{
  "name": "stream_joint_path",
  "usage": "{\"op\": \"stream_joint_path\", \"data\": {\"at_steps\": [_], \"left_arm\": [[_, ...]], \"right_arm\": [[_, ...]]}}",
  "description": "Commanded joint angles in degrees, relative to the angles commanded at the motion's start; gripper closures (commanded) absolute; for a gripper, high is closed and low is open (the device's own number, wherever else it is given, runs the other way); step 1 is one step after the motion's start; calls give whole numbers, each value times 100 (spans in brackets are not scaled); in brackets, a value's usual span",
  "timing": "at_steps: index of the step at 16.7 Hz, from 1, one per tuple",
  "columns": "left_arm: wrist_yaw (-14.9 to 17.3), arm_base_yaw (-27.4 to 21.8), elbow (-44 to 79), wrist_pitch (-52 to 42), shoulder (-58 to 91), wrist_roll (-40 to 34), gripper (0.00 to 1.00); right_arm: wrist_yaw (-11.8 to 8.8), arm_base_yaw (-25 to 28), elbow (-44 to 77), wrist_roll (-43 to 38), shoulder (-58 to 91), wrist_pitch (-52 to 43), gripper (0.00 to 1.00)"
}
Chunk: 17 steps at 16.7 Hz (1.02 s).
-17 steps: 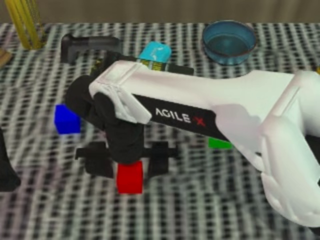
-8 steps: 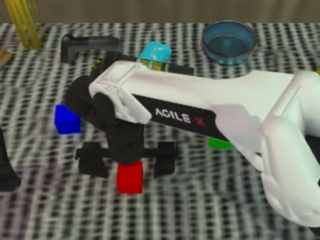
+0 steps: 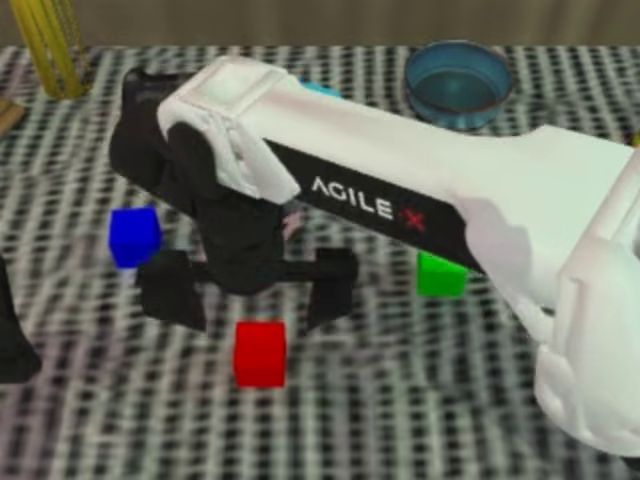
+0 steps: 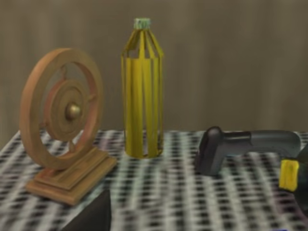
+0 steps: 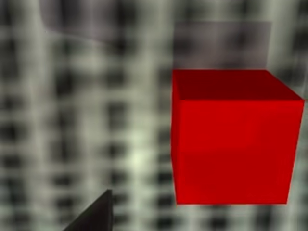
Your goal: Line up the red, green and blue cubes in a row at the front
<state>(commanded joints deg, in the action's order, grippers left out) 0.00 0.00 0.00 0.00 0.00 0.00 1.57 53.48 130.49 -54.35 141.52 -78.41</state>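
The red cube (image 3: 260,352) rests on the checked cloth near the front, free of any grip. My right gripper (image 3: 250,292) hangs open just above and behind it, one black finger on each side. In the right wrist view the red cube (image 5: 236,139) sits apart from the one fingertip (image 5: 94,216) that shows. The blue cube (image 3: 133,237) lies to the left of the gripper. To its right, the green cube (image 3: 441,273) sits partly under the white arm. My left arm (image 3: 12,335) is parked at the table's left edge.
A blue bowl (image 3: 458,83) stands at the back right. A yellow slatted bottle (image 3: 50,50) and a black scanner (image 3: 150,85) are at the back left. A wooden wheel ornament (image 4: 62,120) stands beside the bottle (image 4: 142,91). The right arm covers the table's middle.
My right gripper has opened wider and risen back from the red cube, which stays on the cloth. The arm's shift has uncovered more of the green cube.
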Motion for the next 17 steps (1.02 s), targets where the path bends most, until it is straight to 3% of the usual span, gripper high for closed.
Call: {"op": "stream_joint_path", "data": {"at_steps": [8,17], "left_arm": [[0,0,0,0,0,0,0],[0,0,0,0,0,0,0]], "right_arm": [[-3,-113,103,94,-73,-141,0],[-119,-2191,-1875,1831,-1069,733,0]]}}
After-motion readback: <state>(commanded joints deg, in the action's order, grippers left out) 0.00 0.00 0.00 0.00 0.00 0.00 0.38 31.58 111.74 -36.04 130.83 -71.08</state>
